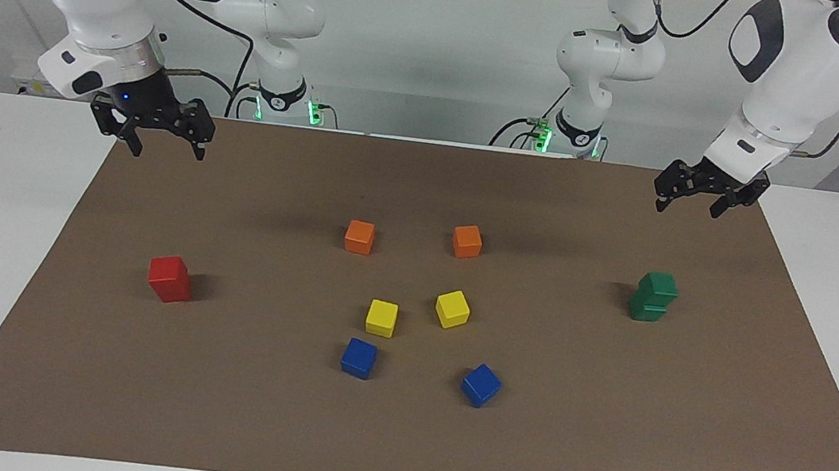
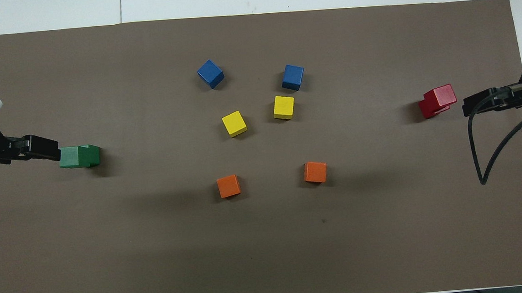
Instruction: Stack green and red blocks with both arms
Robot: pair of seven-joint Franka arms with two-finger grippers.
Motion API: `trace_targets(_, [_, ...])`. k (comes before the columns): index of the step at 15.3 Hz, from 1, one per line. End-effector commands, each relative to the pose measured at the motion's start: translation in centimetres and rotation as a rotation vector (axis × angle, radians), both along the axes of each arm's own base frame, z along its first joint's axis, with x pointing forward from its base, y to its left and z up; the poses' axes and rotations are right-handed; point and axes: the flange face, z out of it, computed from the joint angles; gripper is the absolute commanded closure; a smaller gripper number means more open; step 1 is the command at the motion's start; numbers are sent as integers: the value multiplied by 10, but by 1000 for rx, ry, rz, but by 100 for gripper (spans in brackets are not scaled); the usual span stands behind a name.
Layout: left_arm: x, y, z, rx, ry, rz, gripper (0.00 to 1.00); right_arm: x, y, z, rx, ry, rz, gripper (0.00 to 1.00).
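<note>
Two green blocks (image 1: 653, 297) stand stacked one on the other on the brown mat, toward the left arm's end; the stack also shows in the overhead view (image 2: 80, 156). Two red blocks (image 1: 170, 278) stand stacked toward the right arm's end, the top one slightly askew in the overhead view (image 2: 438, 100). My left gripper (image 1: 687, 206) hangs open and empty in the air high above the green stack; it also shows in the overhead view (image 2: 50, 152). My right gripper (image 1: 166, 144) hangs open and empty high above the red stack, and shows in the overhead view too (image 2: 471, 104).
Single cubes lie in the middle of the mat (image 1: 601, 450): two orange (image 1: 359, 237) (image 1: 467, 241) nearest the robots, two yellow (image 1: 381, 318) (image 1: 452, 309), and two blue (image 1: 359, 358) (image 1: 480, 385) farthest from the robots. White table surrounds the mat.
</note>
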Motion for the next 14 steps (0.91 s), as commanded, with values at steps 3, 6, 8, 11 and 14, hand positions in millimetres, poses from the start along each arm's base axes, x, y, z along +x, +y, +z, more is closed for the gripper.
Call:
trace_targets(3, [-3,-6,13,10,-10,18,0,-6,-1,-2,2,-2,-18,0])
trace_targets(6, [-2,-12,17,15,-18,19,0,-6,-1,-2,2,-2,-18,0])
trace_targets(8, [-2,-13,21,12,-27,16,0,-6,-2,-2,2,-1,-19,0])
trace_targets(11, [-3,-12,20,11,-30,18,0,-6,-2,-1,2,-2,-19,0])
trace_targets(14, [-3,-11,19,12,-30,19,0,-6,-2,-1,2,-4,-19,0])
